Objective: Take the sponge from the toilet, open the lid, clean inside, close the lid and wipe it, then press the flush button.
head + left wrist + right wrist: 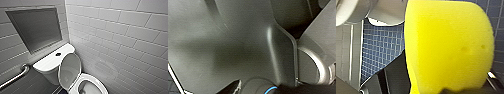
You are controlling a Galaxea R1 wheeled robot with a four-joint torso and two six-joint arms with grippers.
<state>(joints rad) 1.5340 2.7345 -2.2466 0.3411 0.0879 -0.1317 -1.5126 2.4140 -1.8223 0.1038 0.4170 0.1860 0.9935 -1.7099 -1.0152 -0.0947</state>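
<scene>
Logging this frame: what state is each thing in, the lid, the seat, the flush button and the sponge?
lid: raised, standing upright.
seat: down.
flush button: bare, nothing touching it.
sponge: held in the air above the blue floor tiles, not squashed flat.

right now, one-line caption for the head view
white glossy ceramic toilet, oval plastic lid raised, small round dark flush button on its tank

Soft even light brightens the wall tiles [120, 30], sheens the lid [70, 68], leaves the niche [35, 27] dim.
</scene>
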